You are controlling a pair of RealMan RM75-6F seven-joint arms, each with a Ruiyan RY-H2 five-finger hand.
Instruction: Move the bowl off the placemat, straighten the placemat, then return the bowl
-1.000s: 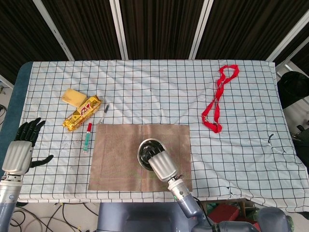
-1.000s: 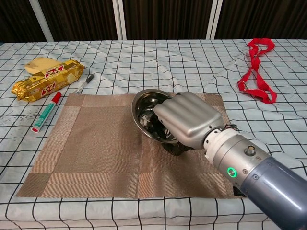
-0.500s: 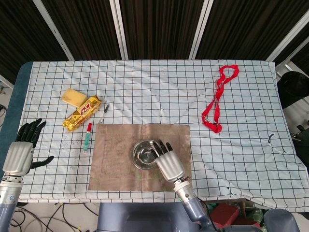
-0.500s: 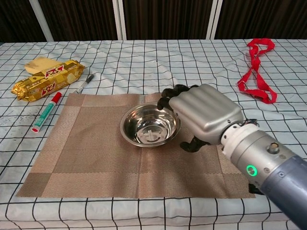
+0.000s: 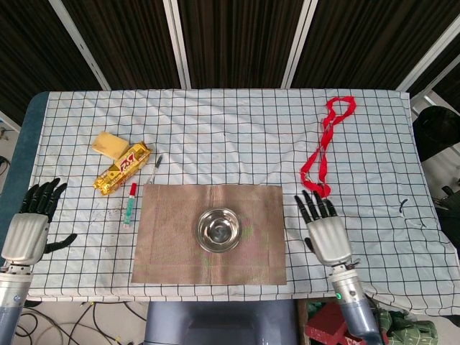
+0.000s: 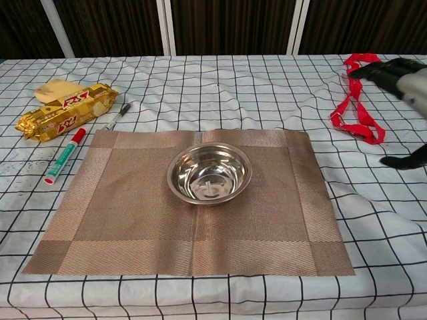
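A steel bowl [image 5: 219, 230] [image 6: 209, 175] sits upright in the middle of the brown woven placemat [image 5: 165, 237] [image 6: 127, 200], whose edges run parallel to the table's front edge. My right hand [image 5: 325, 233] hovers to the right of the placemat, fingers spread and empty; in the chest view only its fingertips [image 6: 393, 70] show at the right edge. My left hand [image 5: 29, 226] stays at the table's left edge, fingers apart, holding nothing. It does not show in the chest view.
A gold snack packet [image 5: 122, 167] [image 6: 65, 115], a yellow sponge [image 5: 108, 144], a red-capped green marker [image 5: 130, 203] [image 6: 63, 157] and a black pen [image 5: 156, 169] [image 6: 117, 115] lie left of the placemat. A red lanyard [image 5: 323, 147] [image 6: 357, 100] lies at the right.
My right hand let go of the bowl on the placemat, then drew off to the right and spread its fingers. The bowl went from tilted to flat. The left hand stayed put.
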